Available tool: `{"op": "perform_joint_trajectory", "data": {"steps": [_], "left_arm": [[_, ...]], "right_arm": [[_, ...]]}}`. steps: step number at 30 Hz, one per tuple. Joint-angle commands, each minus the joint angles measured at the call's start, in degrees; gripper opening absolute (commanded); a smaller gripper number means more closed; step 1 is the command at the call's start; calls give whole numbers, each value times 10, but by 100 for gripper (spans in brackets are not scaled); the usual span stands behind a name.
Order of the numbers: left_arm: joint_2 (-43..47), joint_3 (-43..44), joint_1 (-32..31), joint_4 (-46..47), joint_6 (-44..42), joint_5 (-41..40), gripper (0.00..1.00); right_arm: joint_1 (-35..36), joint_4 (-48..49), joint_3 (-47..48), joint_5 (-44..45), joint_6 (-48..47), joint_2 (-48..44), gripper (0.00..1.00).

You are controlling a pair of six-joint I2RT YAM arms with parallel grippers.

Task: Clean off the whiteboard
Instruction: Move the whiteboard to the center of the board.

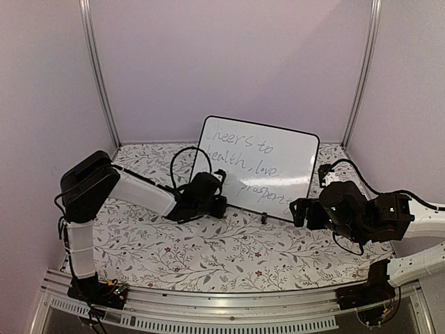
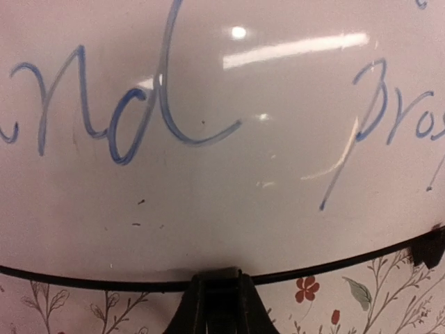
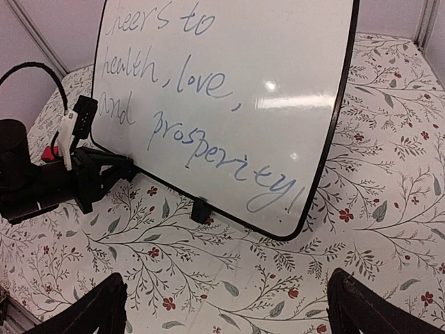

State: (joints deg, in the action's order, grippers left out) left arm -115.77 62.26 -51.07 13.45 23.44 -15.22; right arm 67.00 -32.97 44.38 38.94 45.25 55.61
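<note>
The whiteboard [image 1: 268, 156] stands tilted at the back middle of the table, with blue cursive writing across it. It fills the left wrist view [image 2: 229, 195] and shows in the right wrist view [image 3: 278, 62]. My left gripper [image 1: 221, 203] is at the board's lower left rim, fingers [image 2: 240, 306] close together and shut on the rim there; it also shows in the right wrist view [image 3: 128, 169]. My right gripper [image 1: 300, 212] is open and empty, raised over the table in front of the board's lower right corner [image 3: 229, 313]. A small red eraser [image 3: 49, 152] peeks out behind the left arm.
A floral cloth [image 1: 229, 254] covers the table. A black foot [image 3: 200, 209] props the board's bottom edge. Lilac walls and metal posts [image 1: 97, 76] close in the back and sides. A black cable [image 1: 182, 156] loops above the left wrist.
</note>
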Motion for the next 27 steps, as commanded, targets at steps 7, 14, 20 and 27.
{"op": "perform_joint_trajectory", "data": {"steps": [7,14,20,27], "left_arm": [[86,-86,-15,23,2,-15,0],[109,-123,-23,45,0,-16,0],[116,-145,-24,68,-17,8,0],[130,-173,-30,106,-36,31,0]], "right_arm": [[-1,16,-18,11,13,-16,99],[-1,22,-21,13,11,-11,99],[-1,34,-33,16,13,-18,99],[-1,36,-36,25,17,-26,99]]}}
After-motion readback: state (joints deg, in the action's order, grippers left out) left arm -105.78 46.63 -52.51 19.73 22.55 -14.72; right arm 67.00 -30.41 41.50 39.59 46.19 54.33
